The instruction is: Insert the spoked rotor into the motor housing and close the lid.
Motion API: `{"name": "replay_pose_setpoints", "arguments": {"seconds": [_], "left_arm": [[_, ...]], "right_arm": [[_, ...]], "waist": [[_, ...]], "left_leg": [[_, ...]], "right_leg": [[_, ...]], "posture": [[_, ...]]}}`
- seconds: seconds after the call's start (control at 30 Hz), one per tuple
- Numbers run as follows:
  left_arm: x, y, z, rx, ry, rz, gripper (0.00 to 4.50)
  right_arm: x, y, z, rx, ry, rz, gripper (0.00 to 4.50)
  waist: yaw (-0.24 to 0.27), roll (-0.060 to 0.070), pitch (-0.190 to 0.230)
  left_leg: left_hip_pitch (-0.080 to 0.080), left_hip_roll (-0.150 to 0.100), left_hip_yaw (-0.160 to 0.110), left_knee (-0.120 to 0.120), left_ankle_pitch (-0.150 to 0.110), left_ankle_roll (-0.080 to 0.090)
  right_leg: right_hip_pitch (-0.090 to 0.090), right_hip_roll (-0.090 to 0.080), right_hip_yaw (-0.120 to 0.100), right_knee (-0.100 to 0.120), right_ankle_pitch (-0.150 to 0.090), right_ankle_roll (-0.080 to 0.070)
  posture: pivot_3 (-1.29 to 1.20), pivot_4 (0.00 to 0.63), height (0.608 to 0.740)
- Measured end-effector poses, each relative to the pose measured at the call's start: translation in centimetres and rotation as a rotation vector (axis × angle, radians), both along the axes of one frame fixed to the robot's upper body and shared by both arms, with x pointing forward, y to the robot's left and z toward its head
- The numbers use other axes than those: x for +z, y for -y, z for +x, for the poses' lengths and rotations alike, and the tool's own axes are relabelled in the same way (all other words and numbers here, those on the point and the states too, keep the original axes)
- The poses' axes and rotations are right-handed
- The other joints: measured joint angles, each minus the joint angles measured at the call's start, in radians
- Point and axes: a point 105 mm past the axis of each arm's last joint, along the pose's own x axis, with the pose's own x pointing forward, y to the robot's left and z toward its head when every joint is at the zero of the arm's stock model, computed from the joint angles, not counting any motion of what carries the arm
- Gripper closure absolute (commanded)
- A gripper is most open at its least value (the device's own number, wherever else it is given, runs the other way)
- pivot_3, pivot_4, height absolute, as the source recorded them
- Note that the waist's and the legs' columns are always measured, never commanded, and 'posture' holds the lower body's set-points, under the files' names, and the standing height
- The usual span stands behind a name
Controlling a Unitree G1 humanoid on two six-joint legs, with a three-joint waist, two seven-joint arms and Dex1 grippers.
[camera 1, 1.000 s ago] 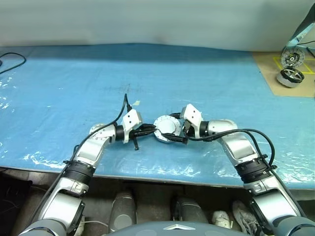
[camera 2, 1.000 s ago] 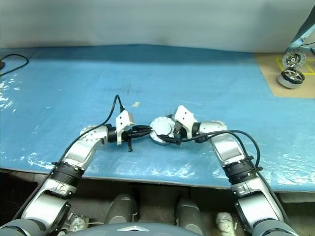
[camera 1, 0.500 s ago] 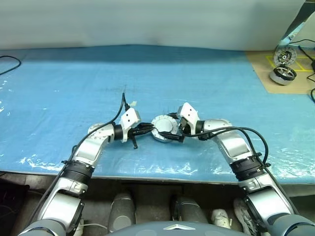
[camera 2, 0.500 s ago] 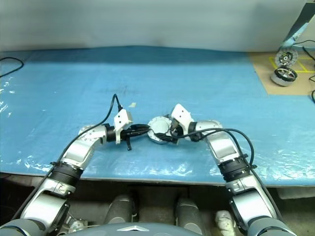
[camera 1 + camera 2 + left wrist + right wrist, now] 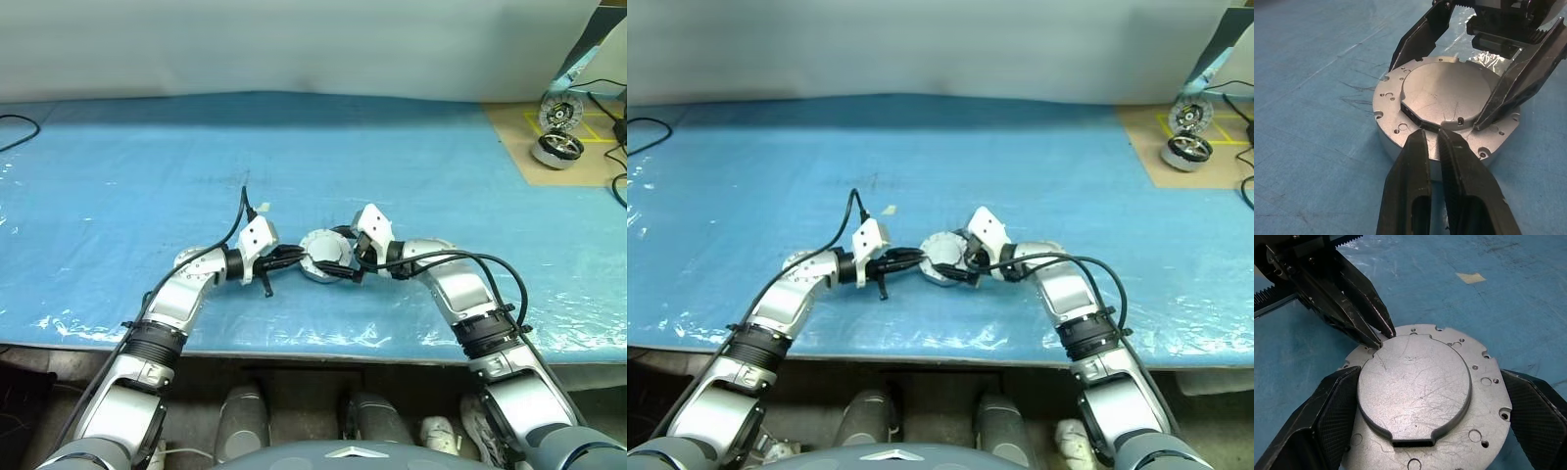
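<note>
We see the blue-covered counter (image 5: 118, 176) spanning the frame, with two shiny wheel-like motors (image 5: 554, 132) at its upper right edge. Low centre, both arms meet at the motor housing (image 5: 326, 257), which the right one holds above the counter with its lid (image 5: 1415, 389) down flat. Over the last second almost nothing has moved; the head camera has swung, so the scene sits differently in frame. We judge the closing nearly done, with only seating or pressing left. The right end effector (image 5: 1425, 421) stands wide, its fingers flanking the housing's rim. The left end effector (image 5: 1432, 142) is pinched together, tips at the lid's raised edge. The wrist views reveal screw holes and a notch that the head views cannot resolve.
</note>
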Motion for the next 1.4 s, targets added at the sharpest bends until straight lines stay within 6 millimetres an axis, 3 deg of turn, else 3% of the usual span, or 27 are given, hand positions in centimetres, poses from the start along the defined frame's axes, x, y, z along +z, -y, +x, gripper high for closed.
{"name": "replay_pose_setpoints", "arguments": {"seconds": [0.43, 0.77, 0.9, 1.1, 1.4], "left_arm": [[0.2, 0.1, 0.3, -0.001, 0.015, -0.005, 4.13], [-0.1, 0.1, 0.1, -0.004, 0.01, -0.005, 4.13], [0.0, 0.2, 0.1, -0.008, 0.019, -0.006, 4.13], [0.5, 0.7, -0.1, -0.043, 0.045, -0.018, 4.13], [0.4, 0.2, 0.6, -0.003, 0.042, -0.005, 4.13]], "right_arm": [[0.1, -0.1, 0.7, -0.06, -0.098, 0.08, 0.02], [0.4, -0.8, 1.3, -0.06, 0.074, -0.003, 0.02], [0.4, -0.7, 1.2, -0.07, 0.013, 0.019, 0.02], [0.5, 0.3, 0.2, -0.082, -0.213, 0.095, 0.02], [0.4, 0.4, -1.1, -0.023, -0.262, 0.085, 0.02]], "waist": [[-0.004, 0.0, 0.0], [-0.003, 0.0, 0.0], [-0.003, 0.0, 0.0], [0.011, 0.0, 0.0], [0.017, 0.0, 0.0]], "left_leg": [[0.0, 0.0, 0.0, 0.0, 0.0, 0.0], [-0.001, 0.0, 0.0, -0.001, 0.0, 0.0], [-0.002, 0.0, 0.0, -0.002, 0.0, 0.0], [-0.003, 0.0, 0.0, -0.003, -0.001, -0.001], [-0.003, 0.0, 0.0, -0.003, -0.001, -0.002]], "right_leg": [[0.0, 0.0, 0.0, 0.0, 0.0, 0.0], [-0.002, 0.0, 0.0, -0.001, 0.0, 0.0], [-0.002, 0.0, 0.0, -0.002, 0.0, 0.0], [-0.002, 0.0, -0.002, -0.001, 0.0, 0.0], [-0.003, 0.0, -0.002, -0.001, 0.0, 0.0]], "posture": [[0.0, 0.15, 0.74], [0.0, 0.15, 0.74], [0.0, 0.15, 0.74], [0.0, 0.15, 0.74], [0.0, 0.15, 0.74]]}}
